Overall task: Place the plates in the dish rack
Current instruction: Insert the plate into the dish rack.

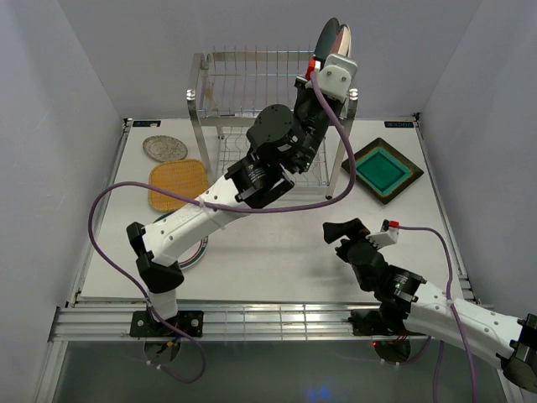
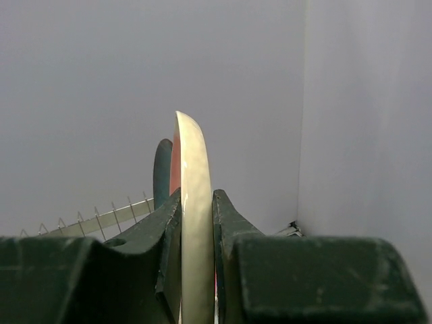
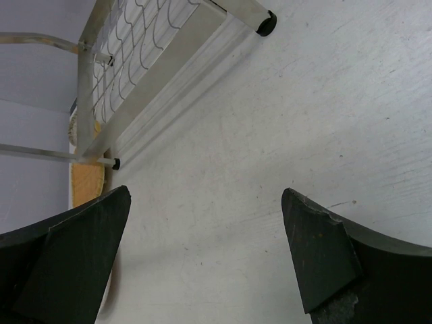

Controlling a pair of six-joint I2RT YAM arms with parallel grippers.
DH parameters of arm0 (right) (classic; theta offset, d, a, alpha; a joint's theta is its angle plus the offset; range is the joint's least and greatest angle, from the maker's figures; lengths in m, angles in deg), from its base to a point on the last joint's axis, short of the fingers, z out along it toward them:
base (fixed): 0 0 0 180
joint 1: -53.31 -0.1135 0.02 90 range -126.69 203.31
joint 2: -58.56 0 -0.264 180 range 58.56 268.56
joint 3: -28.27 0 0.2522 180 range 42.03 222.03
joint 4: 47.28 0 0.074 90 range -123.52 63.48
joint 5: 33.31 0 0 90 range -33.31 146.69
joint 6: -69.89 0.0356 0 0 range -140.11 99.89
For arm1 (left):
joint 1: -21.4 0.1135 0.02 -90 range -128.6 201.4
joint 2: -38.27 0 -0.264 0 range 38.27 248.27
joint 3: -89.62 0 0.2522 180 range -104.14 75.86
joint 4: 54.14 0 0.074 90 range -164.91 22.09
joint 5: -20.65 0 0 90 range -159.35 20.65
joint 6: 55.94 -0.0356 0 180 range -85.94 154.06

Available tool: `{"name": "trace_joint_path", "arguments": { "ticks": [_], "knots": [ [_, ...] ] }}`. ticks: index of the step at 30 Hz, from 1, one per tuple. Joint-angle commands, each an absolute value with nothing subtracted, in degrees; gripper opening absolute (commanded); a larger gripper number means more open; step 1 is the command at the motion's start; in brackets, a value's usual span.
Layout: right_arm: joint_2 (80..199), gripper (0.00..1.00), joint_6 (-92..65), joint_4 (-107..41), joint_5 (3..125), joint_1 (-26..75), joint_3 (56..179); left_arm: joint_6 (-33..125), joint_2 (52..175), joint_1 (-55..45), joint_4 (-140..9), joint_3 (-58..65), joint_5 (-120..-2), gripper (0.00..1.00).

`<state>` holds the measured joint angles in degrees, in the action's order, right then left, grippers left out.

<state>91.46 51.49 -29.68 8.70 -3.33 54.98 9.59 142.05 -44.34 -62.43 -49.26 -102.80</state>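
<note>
While the right end effector (image 3: 202,229) hangs wide open and empty just above the bare tabletop (image 1: 277,252), nearest the arm bases, nothing on that side is at risk. Farther in, a round rim (image 1: 199,252) shows from under the left arm; which plate it is I cannot tell. Beyond it lie the yellow woven square plate (image 1: 178,185) and the small silver-grey round plate (image 1: 164,149) on the left, and the brown square plate with teal centre (image 1: 383,170) on the right, all flat and waiting. Behind them stands the dish rack (image 1: 252,84).

Farthest off, the left end effector (image 2: 197,209) is clamped on the rim of the pink-cream plate (image 2: 194,162), held on edge above the rack's top right corner. Just beside it stands the dark blue-grey plate (image 2: 162,169); its foot is hidden, so whether it sits in a slot I cannot say.

The danger, as I judge it, lies here. The grip takes only a narrow bite of the rim, so the plate could pivot or slide between the fingers on the way down. Lowered slightly off line, it could knock its dark neighbour, or land on a wire instead of between two and topple when released.
</note>
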Motion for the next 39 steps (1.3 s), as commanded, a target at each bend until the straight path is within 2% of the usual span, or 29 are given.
{"name": "trace_joint_path", "arguments": {
  "ticks": [1,17,27,39],
  "knots": [
    [89.32,0.98,51.79,-29.12,5.54,-3.56,54.43,9.54,140.57,-41.54,-53.41,-54.83,-102.13,0.00],
    [87.91,0.98,52.05,-28.95,6.24,-3.56,53.28,14.46,144.35,-36.17,-46.11,-57.29,-103.45,0.00],
    [87.56,0.98,52.23,-29.03,6.77,-3.56,52.93,17.44,144.35,-33.89,-39.35,-53.08,-102.13,0.00],
    [86.24,0.98,52.32,-28.94,6.59,-3.56,52.06,21.75,147.78,-31.78,-36.00,-54.57,-102.49,0.00]
  ]
}}
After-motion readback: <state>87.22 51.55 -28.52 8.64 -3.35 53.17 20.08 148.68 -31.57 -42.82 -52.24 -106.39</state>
